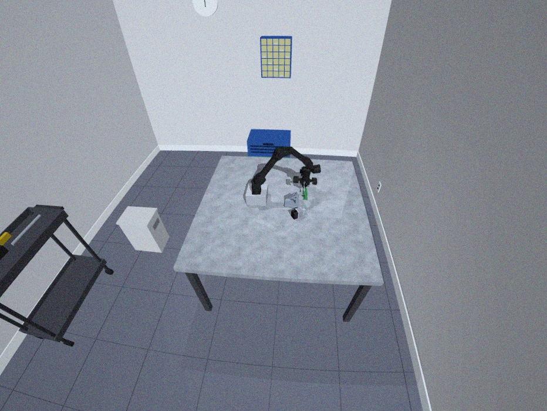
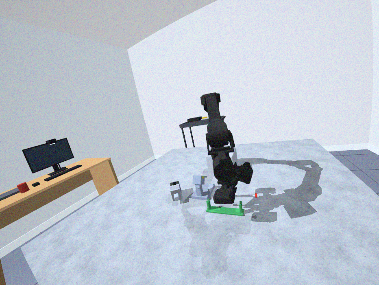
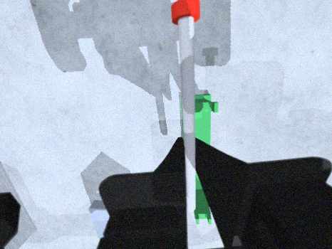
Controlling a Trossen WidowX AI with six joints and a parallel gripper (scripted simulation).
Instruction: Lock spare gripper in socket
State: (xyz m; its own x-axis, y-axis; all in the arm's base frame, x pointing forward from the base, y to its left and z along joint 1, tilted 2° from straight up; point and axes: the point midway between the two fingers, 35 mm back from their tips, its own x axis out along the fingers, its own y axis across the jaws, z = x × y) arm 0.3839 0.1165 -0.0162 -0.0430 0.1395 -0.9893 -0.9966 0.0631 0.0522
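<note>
Gripper fingers are clamped on the pin, a thin grey rod with a red cap at its far end. In the exterior view the pin sticks out level from the gripper, above the green cradle and clear of it, its red tip over the arm's shadow. From the wrist, the cradle lies on the table directly under the pin. To the left in the exterior view stands the grey mount, and further left the spare gripper, dark on top, upright on the table. Neither touches the arm. From above, the arm bends over from its white base.
</note>
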